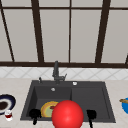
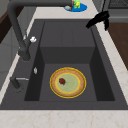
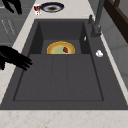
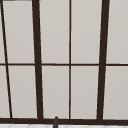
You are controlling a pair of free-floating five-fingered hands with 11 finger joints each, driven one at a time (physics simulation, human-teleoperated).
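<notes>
Nearest the front camera, a glossy red ball (image 1: pixel 67 114) sits at 6 o'clock, hiding the middle of the front rim of the dark grey double-bowl sink (image 1: pixel 87 100). At its 9 o'clock the left hand (image 1: pixel 34 114) hangs over that rim, at its 3 o'clock the right hand (image 1: pixel 91 115) does the same; whether their fingers are curled cannot be told from the front. From the right side, the right hand (image 3: pixel 15 59) shows loose, slightly spread fingers reaching over the rim of the shallow bowl, holding nothing. From the left side it appears at 1 o'clock (image 2: pixel 98 19), clear of everything.

Flat on the floor of the deep bowl lies a round yellow-rimmed plate with a green centre (image 2: pixel 68 82), carrying a small red morsel (image 2: pixel 62 81). It lies closest to the left hand, untouched. A dark tap (image 1: pixel 56 72) stands at the sink's 12 o'clock.
</notes>
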